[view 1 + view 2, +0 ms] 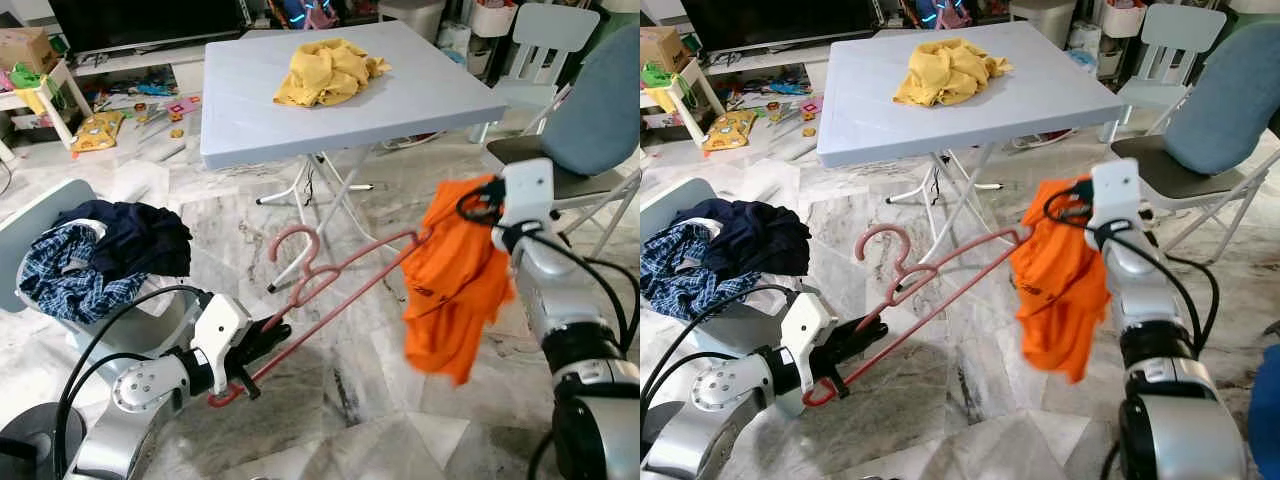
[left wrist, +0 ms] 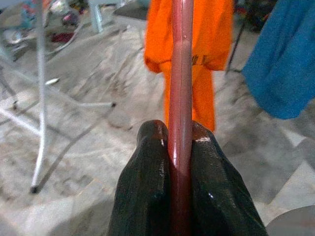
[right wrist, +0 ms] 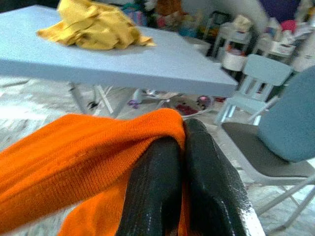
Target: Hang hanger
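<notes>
Left tool [image 1: 262, 343] clamped on hanger [image 1: 330, 285] bar end; right tool [image 3: 182, 142] pinched on orange shirt [image 1: 452, 275] at 3 o'clock. Risk: I hold the hanger off-centre, so it may twist and shed the shirt.

Orange garment [image 3: 83, 147] pinched in right gripper [image 3: 183, 129]

Open marble floor [image 1: 340, 370] ahead; blocked beyond by pale blue folding table [image 1: 420, 95], leftward by clothes-heaped white seat [image 1: 40, 215], rightward by blue-backed chair [image 1: 600, 110].
</notes>
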Available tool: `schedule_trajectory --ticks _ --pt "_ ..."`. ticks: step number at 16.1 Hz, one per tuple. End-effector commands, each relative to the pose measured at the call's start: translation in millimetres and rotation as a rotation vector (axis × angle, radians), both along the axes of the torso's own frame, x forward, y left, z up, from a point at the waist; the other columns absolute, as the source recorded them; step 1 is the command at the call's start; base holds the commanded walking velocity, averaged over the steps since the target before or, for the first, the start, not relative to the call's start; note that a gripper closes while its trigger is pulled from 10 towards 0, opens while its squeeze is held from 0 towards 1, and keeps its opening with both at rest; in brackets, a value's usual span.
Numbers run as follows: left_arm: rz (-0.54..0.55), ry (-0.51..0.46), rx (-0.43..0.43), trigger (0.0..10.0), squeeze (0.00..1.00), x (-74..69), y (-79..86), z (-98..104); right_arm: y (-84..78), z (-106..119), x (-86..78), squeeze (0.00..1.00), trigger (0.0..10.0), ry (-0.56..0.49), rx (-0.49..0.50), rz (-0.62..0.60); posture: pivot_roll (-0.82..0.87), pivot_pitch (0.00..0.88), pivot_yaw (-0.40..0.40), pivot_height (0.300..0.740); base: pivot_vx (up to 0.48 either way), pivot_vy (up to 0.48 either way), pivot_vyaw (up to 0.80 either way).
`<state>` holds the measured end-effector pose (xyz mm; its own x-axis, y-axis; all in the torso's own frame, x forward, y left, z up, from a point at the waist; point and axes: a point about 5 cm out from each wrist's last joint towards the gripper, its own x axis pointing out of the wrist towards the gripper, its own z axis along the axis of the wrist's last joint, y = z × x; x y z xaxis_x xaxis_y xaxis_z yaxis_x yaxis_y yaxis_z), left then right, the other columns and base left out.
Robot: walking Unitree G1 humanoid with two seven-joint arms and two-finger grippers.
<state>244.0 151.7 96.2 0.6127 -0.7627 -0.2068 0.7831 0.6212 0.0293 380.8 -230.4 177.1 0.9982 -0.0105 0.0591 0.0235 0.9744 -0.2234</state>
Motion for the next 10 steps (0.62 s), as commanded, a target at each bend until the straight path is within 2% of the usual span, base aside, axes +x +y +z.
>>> schedule_trajectory --ticks 1,2,3,6,7,10 --pt "-0.017 0.053 0.021 0.0 0.00 -6.8 5.7 -5.3 -6.8 17.5 4.8 0.00 0.0 -0.056 0.044 -0.079 -0.08 0.024 0.024 0.740 0.000 0.000 0.00" --pt "-0.067 0.083 0.029 0.0 0.00 -11.3 3.0 -5.6 2.9 17.8 8.3 0.00 0.0 -0.055 0.084 -0.067 -0.07 0.025 0.023 0.740 0.000 0.000 0.00" --pt "-0.066 0.098 0.035 0.0 0.00 -12.1 3.6 -6.8 22.3 22.6 10.7 0.00 0.0 -0.087 0.102 0.019 -0.07 0.027 0.023 0.740 0.000 0.000 0.00" --pt "0.013 0.155 0.076 0.0 0.00 -9.4 12.6 -17.4 59.1 39.4 4.0 0.00 0.0 -0.193 0.192 0.300 -0.08 0.034 0.026 0.740 0.000 0.000 0.00" --pt "0.037 0.172 0.095 0.0 0.00 -8.3 15.1 -21.1 65.1 45.6 -0.2 0.00 0.0 -0.224 0.220 0.366 -0.08 0.036 0.026 0.740 0.000 0.000 0.00" --pt "0.108 0.205 0.026 0.0 0.00 -1.5 12.1 -21.2 64.6 57.0 -13.4 0.00 0.0 -0.268 0.244 0.497 -0.09 0.041 0.030 0.740 0.000 0.000 0.00"
